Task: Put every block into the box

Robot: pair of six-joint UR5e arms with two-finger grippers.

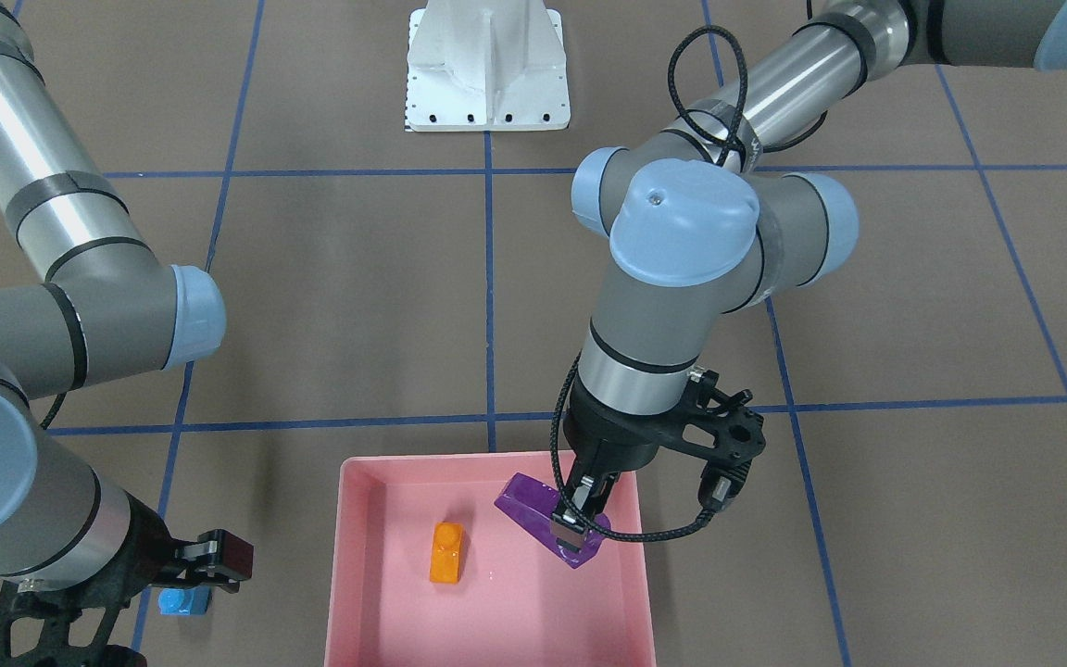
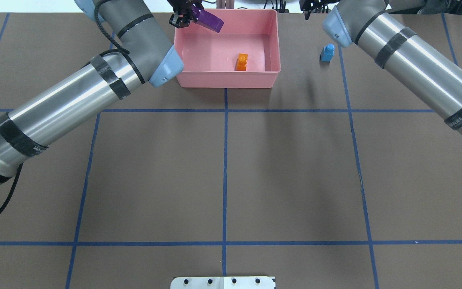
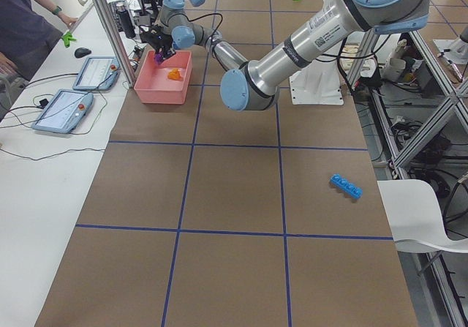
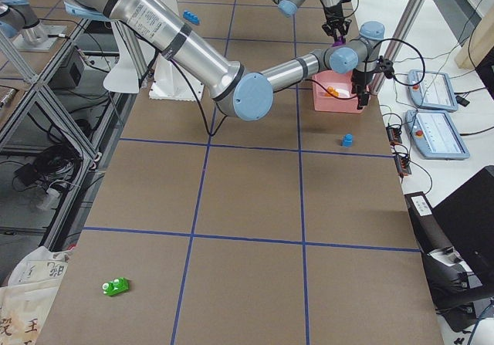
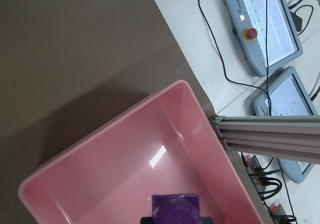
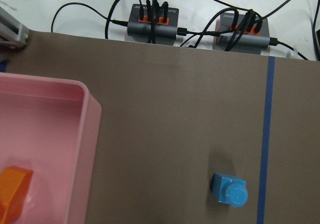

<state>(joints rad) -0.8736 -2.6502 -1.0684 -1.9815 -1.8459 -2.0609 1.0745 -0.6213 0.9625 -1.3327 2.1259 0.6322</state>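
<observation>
The left hand is grasping the purple block, holding it tilted over the pink box (the orange block is lying inside). The right hand is hovering by the blue cube on the counter outside the box; it is open.

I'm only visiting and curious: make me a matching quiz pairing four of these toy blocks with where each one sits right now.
Blocks:
1. orange block
2. purple block
3. small blue cube
4. green block

Places:
A. clamped in the left arm's jaws over the box
B. on the table, far from the box
C. lying inside the box
D. on the table, just beside the box

Pairs: 1-C, 2-A, 3-D, 4-B
</observation>
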